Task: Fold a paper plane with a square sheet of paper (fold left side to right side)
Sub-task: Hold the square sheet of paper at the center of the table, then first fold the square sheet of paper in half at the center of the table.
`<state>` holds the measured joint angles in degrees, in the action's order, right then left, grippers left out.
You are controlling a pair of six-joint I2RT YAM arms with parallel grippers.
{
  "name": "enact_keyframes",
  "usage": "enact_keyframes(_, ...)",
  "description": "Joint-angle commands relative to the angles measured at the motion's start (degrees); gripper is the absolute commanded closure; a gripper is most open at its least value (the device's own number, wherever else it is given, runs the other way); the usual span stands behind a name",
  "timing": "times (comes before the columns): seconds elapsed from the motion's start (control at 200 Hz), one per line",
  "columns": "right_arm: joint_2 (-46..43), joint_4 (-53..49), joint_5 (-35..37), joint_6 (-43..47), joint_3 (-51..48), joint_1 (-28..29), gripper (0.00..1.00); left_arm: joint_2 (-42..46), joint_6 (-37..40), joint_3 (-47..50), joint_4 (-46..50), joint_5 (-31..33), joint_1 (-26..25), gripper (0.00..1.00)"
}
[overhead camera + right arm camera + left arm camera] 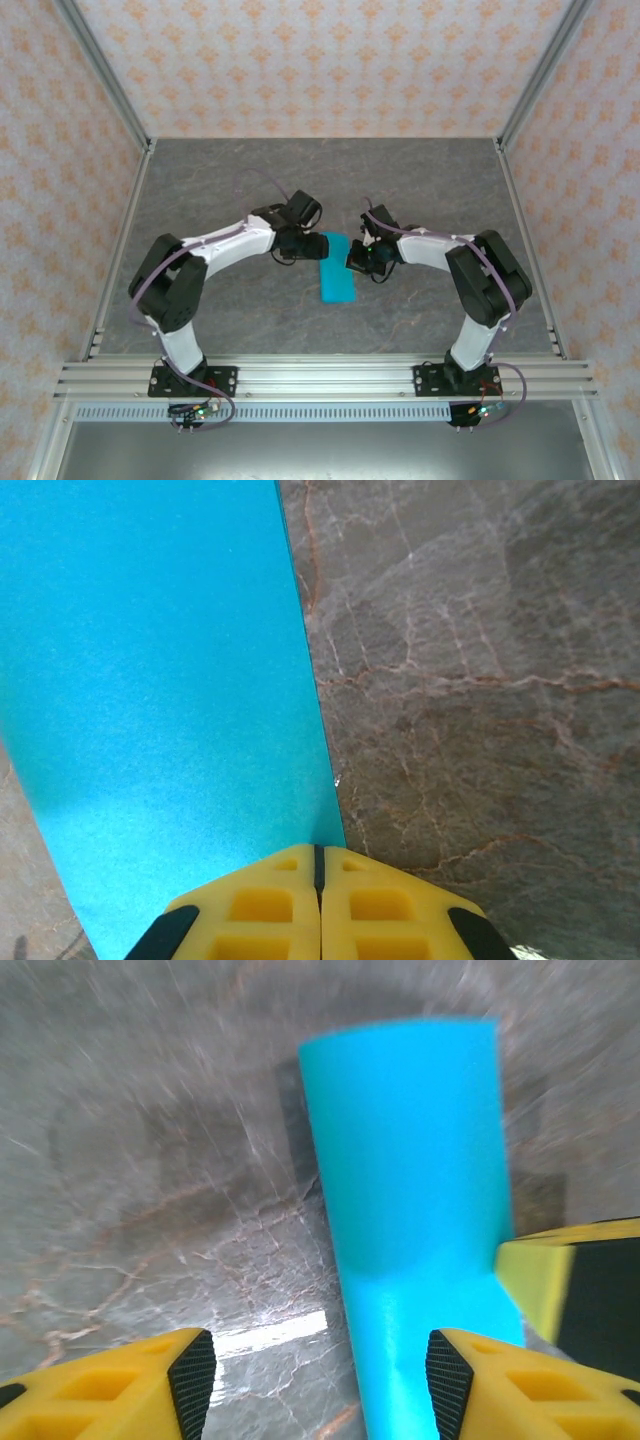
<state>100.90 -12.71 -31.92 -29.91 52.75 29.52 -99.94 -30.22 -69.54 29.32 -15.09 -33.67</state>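
Note:
The cyan-blue sheet of paper (337, 270) lies mid-table as a narrow rectangle. In the left wrist view the paper (410, 1160) looks bowed, not pressed flat. My left gripper (312, 245) hovers at its upper left edge, open (320, 1380), with the paper's near part and bare table between the fingers (192, 1380). My right gripper (357, 258) is shut, its closed tips (320, 852) resting at the right edge of the paper (160, 680). Whether they pinch the paper I cannot tell. A yellow finger of the right gripper (560, 1280) shows beside the sheet.
The dark marbled table (230, 190) is ringed by an aluminium frame (320, 378) and patterned walls. Both arms arch inward from their bases at the near edge and meet over the paper.

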Motion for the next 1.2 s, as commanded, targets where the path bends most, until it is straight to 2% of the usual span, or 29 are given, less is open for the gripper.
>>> enact_keyframes(0.0,4.6,-5.7,6.4,0.8,-1.7,0.2,0.94,4.9,1.1,2.0,-0.8,0.4,0.9,0.40)
enact_keyframes(0.125,4.6,-5.7,6.6,0.9,-1.5,0.2,0.94,3.8,-0.1,3.4,-7.9,-11.5,0.8,0.56)
enact_keyframes(0.2,4.6,-5.7,6.5,0.8,-1.4,0.2,0.94,1.4,-4.0,3.9,-13.2,-17.7,0.6,0.66)
enact_keyframes(0.27,4.7,-5.7,6.3,0.8,-1.4,0.2,0.94,-1.0,-5.9,4.0,-16.8,-20.8,0.2,0.73)
enact_keyframes(0.37,4.7,-5.6,6.2,0.7,-1.3,0.2,0.94,-3.4,-7.6,4.2,-19.6,-22.5,-0.1,0.77)
enact_keyframes(0.505,5.0,-5.4,6.1,0.6,-1.3,0.2,0.94,-4.7,-7.5,4.3,-19.4,-22.1,-0.3,0.78)
enact_keyframes(0.831,5.3,-5.4,6.1,0.6,-1.2,0.2,0.94,-8.2,-3.8,4.4,-11.2,-14.8,-0.3,0.80)
enact_keyframes(1.196,5.4,-6.2,6.5,1.0,-1.1,0.2,0.94,-8.6,-1.8,6.9,-8.1,-9.6,0.7,0.83)
